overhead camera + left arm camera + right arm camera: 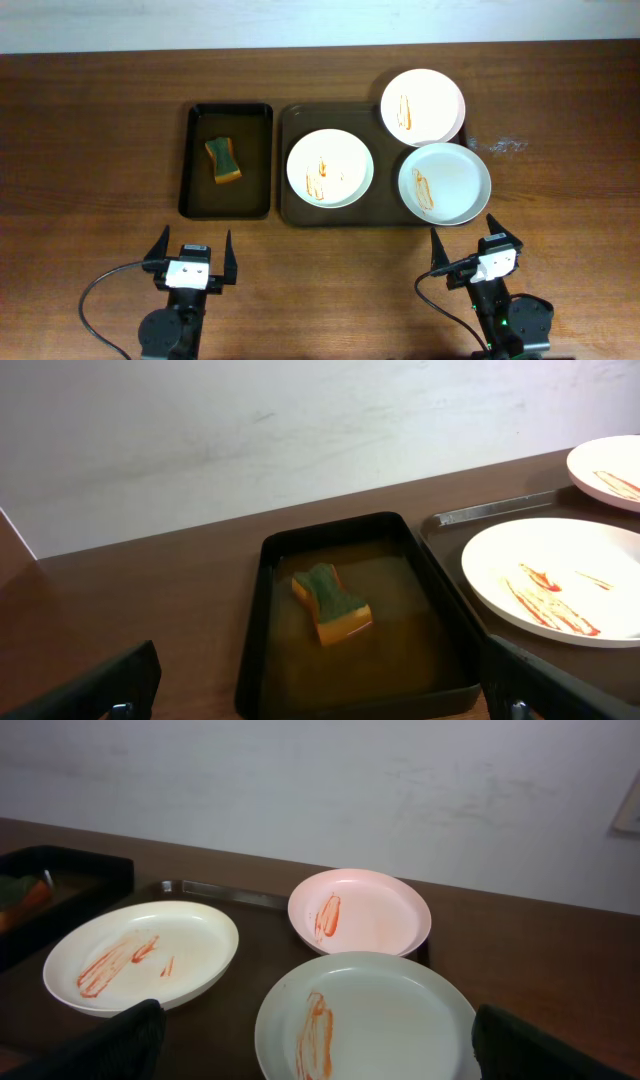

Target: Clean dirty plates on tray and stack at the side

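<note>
Three stained plates sit on one brown tray [335, 118] toward the table's far edge: white plate [330, 168], pink plate [422, 104], pale green plate [444, 183]. One sponge [224, 161] lies in one black tub [190, 160] left of it. Your left gripper [194, 238] and right gripper [462, 228] gape wide, empty, near the near edge.

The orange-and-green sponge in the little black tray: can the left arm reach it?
Probably yes. The orange-and-green sponge lies alone in the black tray, straight ahead of the open left gripper, nothing between.
</note>
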{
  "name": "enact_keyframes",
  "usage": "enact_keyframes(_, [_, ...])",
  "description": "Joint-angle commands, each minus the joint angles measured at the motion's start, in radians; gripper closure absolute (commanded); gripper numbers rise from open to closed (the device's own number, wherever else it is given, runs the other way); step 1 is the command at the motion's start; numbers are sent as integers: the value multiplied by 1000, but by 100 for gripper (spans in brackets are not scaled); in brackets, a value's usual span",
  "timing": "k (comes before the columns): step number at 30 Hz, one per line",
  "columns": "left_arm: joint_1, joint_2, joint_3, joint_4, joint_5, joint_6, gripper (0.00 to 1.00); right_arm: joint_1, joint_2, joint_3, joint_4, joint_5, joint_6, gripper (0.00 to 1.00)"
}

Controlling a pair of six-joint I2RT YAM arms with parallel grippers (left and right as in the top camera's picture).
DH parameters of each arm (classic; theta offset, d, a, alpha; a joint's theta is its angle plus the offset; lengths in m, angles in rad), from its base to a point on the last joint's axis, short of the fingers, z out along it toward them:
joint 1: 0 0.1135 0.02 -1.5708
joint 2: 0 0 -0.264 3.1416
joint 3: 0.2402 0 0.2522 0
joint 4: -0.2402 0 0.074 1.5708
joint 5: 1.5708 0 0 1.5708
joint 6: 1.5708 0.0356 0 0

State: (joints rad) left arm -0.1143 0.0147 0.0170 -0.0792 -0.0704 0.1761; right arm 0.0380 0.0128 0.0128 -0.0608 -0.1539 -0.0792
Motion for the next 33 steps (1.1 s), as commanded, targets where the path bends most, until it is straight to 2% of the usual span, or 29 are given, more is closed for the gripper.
enact_keyframes(1, [6,-8,-8,2,3,13,1,-6,-9,-7,-3,9,5,2])
enact_keyframes(31, [6,-8,-8,19,-8,13,1,-6,-8,-7,-4,37,1,2])
enact_keyframes(33, [6,-8,-8,35,38,12,1,-6,-8,-7,-3,35,2,2])
